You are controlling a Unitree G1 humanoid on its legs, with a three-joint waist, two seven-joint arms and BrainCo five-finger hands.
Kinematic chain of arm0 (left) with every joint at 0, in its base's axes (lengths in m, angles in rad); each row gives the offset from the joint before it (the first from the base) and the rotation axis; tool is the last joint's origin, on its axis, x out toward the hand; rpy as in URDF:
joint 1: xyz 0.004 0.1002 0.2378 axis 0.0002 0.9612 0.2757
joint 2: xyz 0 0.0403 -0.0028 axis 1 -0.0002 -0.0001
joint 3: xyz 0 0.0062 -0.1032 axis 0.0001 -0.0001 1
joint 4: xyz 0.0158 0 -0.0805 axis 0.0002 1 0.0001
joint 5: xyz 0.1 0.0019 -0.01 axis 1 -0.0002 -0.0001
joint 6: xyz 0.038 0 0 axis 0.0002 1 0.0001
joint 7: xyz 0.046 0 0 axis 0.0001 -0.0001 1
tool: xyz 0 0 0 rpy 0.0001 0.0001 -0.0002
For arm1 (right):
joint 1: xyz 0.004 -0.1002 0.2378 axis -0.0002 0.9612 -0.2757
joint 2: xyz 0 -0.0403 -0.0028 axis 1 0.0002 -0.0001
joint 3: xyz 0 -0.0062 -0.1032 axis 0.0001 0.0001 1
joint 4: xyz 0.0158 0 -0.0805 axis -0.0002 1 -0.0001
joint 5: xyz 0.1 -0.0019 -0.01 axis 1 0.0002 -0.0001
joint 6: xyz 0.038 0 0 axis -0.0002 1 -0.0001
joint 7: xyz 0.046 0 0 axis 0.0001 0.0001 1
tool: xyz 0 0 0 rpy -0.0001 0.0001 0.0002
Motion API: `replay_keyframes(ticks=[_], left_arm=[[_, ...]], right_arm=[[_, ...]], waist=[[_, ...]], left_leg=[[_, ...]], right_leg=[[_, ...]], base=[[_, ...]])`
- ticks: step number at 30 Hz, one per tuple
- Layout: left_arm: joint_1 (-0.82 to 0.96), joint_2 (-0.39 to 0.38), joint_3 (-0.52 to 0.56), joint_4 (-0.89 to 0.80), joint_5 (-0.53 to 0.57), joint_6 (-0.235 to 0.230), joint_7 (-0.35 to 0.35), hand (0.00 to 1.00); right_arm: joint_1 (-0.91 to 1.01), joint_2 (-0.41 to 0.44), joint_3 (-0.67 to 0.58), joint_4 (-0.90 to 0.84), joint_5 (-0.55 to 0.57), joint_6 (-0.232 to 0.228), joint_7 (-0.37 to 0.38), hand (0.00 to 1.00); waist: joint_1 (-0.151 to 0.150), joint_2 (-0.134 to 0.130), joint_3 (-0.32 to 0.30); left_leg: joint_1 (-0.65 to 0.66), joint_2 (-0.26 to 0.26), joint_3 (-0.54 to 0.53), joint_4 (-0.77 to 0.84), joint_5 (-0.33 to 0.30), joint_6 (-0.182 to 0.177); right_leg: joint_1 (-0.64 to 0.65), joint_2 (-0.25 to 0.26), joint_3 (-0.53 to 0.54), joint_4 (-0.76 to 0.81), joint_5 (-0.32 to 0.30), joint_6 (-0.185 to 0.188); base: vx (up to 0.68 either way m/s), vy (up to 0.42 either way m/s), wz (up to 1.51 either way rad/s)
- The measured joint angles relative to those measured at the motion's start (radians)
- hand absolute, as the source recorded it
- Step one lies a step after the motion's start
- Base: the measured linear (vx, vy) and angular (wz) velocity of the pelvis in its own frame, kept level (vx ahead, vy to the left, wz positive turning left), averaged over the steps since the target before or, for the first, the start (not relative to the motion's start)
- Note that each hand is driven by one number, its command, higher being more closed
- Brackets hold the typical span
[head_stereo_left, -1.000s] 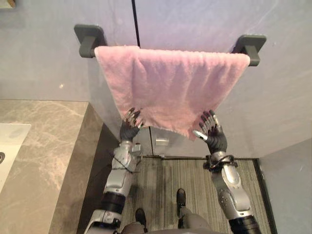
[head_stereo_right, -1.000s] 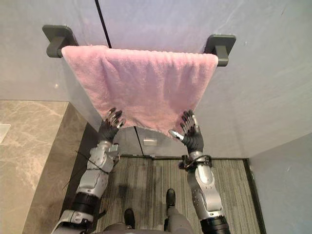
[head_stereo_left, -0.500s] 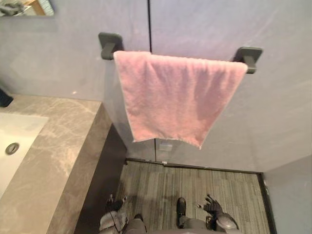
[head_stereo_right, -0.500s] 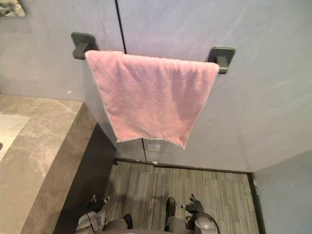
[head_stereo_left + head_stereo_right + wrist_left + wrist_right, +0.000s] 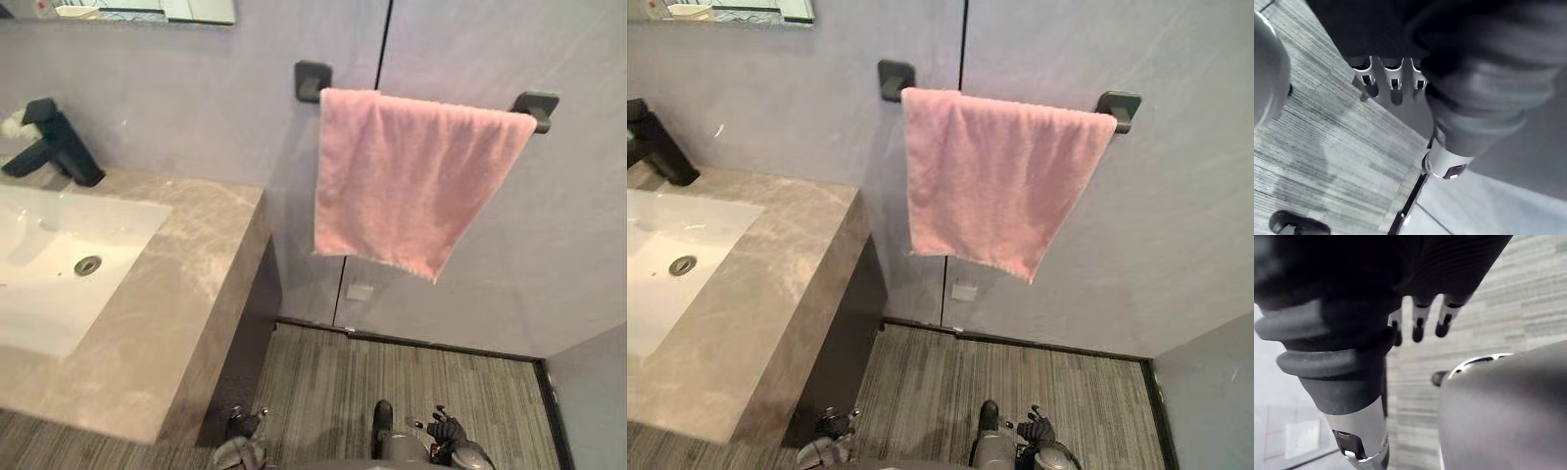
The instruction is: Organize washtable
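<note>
The pink towel (image 5: 411,176) hangs over a dark bar on the grey far wall, to the right of the washtable. It is spread along nearly the whole bar, from just beside the left bracket (image 5: 312,80) to the right bracket (image 5: 539,106). Its lower edge slants, so the right corner hangs lowest. On the wall just below that edge sits a small pale outlet plate (image 5: 360,292).

At the left stands the washtable, its marbled stone counter (image 5: 186,284) running from the far wall toward the near side. A white sink (image 5: 127,220) is set into it, with a round metal drain (image 5: 87,264) in its floor. A black faucet (image 5: 54,147) stands at the far edge of the sink, its spout reaching out over the sink. A small pale thing (image 5: 12,123) shows just behind the faucet; it may be a knob or a cloth, but it is too cut off to tell. The lower edge of a mirror (image 5: 147,10) shows on the wall above the counter.

Both hands hang low over the striped grey floor (image 5: 323,382), well apart from the towel, the left one close beside the washtable. The left hand (image 5: 241,426) is at the near left and the right hand (image 5: 448,428) at the near right. In the left wrist view the fingers (image 5: 1394,84) hang straight and relaxed with nothing in them. In the right wrist view the fingers (image 5: 1420,325) are likewise straight and empty.
</note>
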Motion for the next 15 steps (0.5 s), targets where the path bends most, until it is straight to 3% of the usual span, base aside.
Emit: replay_keyframes(ticks=[1, 2, 3, 4, 5, 6, 7, 8, 9, 10, 11, 12, 14, 15], left_arm=[[0.000, 0.002, -0.002, 0.000, 0.019, 0.001, -0.005, 0.00], [0.001, -0.002, 0.000, 0.000, 0.033, 0.002, -0.011, 0.00], [0.000, -0.005, 0.000, -0.001, 0.035, 0.002, -0.013, 0.00], [-0.001, -0.004, 0.003, 0.000, 0.042, 0.002, -0.014, 0.00], [0.003, -0.003, 0.005, 0.003, 0.050, 0.003, -0.015, 0.00], [0.003, -0.001, 0.005, -0.001, 0.055, 0.003, -0.018, 0.00], [0.000, 0.000, 0.005, -0.001, 0.061, 0.004, -0.019, 0.00], [-0.009, 0.009, 0.014, 0.000, 0.067, 0.009, -0.027, 0.00], [0.002, -0.004, 0.017, 0.010, 0.070, 0.019, -0.039, 0.00], [-0.006, -0.001, 0.010, 0.021, 0.072, 0.019, -0.050, 0.00], [0.001, 0.006, 0.034, 0.020, 0.071, 0.015, -0.056, 0.00], [0.015, 0.023, 0.044, 0.016, 0.069, 0.020, -0.051, 0.00], [0.017, 0.048, 0.044, 0.007, 0.068, 0.018, -0.054, 0.00], [0.012, 0.049, 0.045, 0.006, 0.060, 0.017, -0.056, 0.00]], right_arm=[[0.008, 0.004, 0.000, -0.010, 0.000, 0.004, 0.002, 0.00], [0.018, 0.000, -0.001, -0.024, 0.001, 0.006, 0.007, 0.00], [0.018, -0.002, -0.002, -0.034, 0.003, 0.007, 0.012, 0.00], [0.016, 0.001, -0.014, -0.046, 0.009, 0.008, 0.021, 0.00], [0.022, 0.012, -0.025, -0.049, 0.023, 0.008, 0.021, 0.00], [0.026, 0.026, -0.037, -0.042, 0.024, 0.009, 0.021, 0.00], [0.026, 0.030, -0.041, -0.036, 0.024, 0.009, 0.021, 0.00], [0.028, 0.041, -0.043, -0.037, 0.027, 0.007, 0.021, 0.00], [0.029, 0.031, -0.043, -0.035, 0.027, 0.008, 0.020, 0.00], [0.010, 0.026, -0.062, -0.030, 0.023, 0.006, 0.018, 0.00], [0.000, 0.015, -0.076, -0.013, 0.023, 0.009, 0.022, 0.00], [0.010, 0.025, -0.094, 0.016, 0.033, 0.006, 0.020, 0.00], [0.013, 0.026, -0.094, 0.080, 0.030, 0.005, 0.021, 0.00], [0.003, 0.004, -0.084, 0.086, 0.029, 0.009, 0.024, 0.00]], waist=[[0.006, -0.006, 0.000], [0.013, -0.001, 0.002], [0.018, 0.030, 0.000], [0.014, 0.028, 0.001], [0.010, 0.014, -0.001], [0.014, -0.001, -0.006], [0.015, -0.007, -0.005], [0.014, -0.039, 0.000], [0.039, 0.011, -0.028], [0.058, 0.039, -0.021], [0.039, 0.023, -0.014], [0.017, 0.004, -0.031], [0.020, -0.037, -0.055], [0.032, -0.015, -0.052]], left_leg=[[0.011, -0.018, 0.027, 0.008, -0.002, 0.006], [0.024, -0.016, 0.062, -0.002, 0.004, 0.030], [0.025, 0.002, 0.084, -0.005, 0.011, 0.039], [0.022, 0.004, 0.101, -0.004, 0.015, 0.044], [0.022, 0.000, 0.107, 0.007, 0.016, 0.044], [0.019, -0.001, 0.113, 0.021, 0.016, 0.043], [0.018, -0.002, 0.115, 0.029, 0.015, 0.042], [0.009, -0.008, 0.116, 0.055, 0.009, 0.036], [-0.037, -0.024, 0.102, 0.003, 0.006, 0.044], [-0.040, -0.036, 0.072, -0.029, 0.056, 0.103], [-0.041, -0.039, 0.064, -0.038, 0.099, 0.095], [-0.071, -0.053, 0.038, -0.010, 0.103, 0.098], [-0.138, -0.072, 0.007, 0.072, 0.102, 0.098], [-0.227, -0.051, -0.014, 0.188, 0.128, 0.142]], right_leg=[[0.001, -0.023, -0.021, 0.005, -0.030, -0.004], [-0.004, -0.036, -0.086, 0.022, -0.130, -0.024], [-0.021, -0.038, -0.099, 0.065, -0.151, -0.020], [-0.060, -0.057, -0.101, 0.215, -0.186, -0.034], [-0.072, -0.066, -0.083, 0.443, -0.239, -0.024], [-0.068, -0.070, -0.070, 0.593, -0.362, -0.006], [-0.068, -0.071, -0.061, 0.643, -0.389, -0.004], [-0.066, -0.057, -0.053, 0.634, -0.394, 0.036], [0.000, 0.032, -0.019, 0.377, -0.375, 0.040], [-0.026, 0.051, -0.009, 0.463, -0.380, 0.058], [-0.049, 0.030, 0.000, 0.689, -0.427, 0.084], [0.008, 0.019, 0.046, 0.795, -0.441, 0.117], [0.064, 0.044, 0.129, 0.734, -0.490, 0.158], [0.091, 0.086, 0.159, 0.650, -0.485, 0.151]], base=[[-0.35, 0.092, -0.64], [-0.26, 0.042, -0.76], [-0.21, 0.012, -0.70], [-0.16, -0.052, -0.42], [-0.14, -0.113, -0.30], [-0.07, -0.134, -0.17], [-0.05, -0.154, -0.13], [-0.07, -0.081, -0.49], [-0.20, -0.009, -0.85], [-0.22, 0.033, -0.94], [-0.22, -0.077, -0.18], [-0.07, -0.162, 0.38], [-0.01, -0.204, 0.47], [-0.18, -0.151, 0.14]])
